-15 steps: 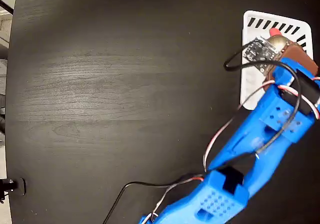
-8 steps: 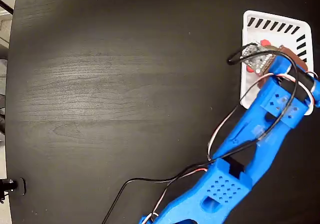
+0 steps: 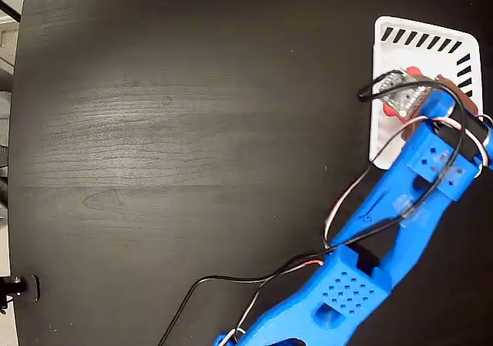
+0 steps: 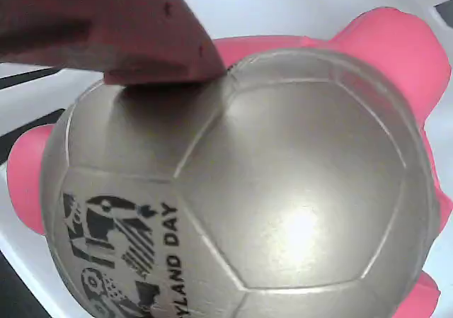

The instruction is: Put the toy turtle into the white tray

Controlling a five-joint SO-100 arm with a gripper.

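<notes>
The toy turtle fills the wrist view: a shiny golden-grey domed shell with black print, and pink head and feet at the edges. A dark red-brown finger presses on the shell's upper left; the other finger is hidden. In the fixed view my blue arm's gripper is over the white tray at the right edge, down on the turtle. There only red bits of the turtle peek out from under the wrist's circuit board. White tray floor shows right behind the turtle.
The tray's black slanted stripes run along its far edge. Black and red-white cables trail from the arm across the dark wooden table. The table's left edge borders a pale floor.
The wrist has shifted only slightly over the tray. The turtle's shell, seen beside the circuit board a second ago, is now hidden beneath it.
</notes>
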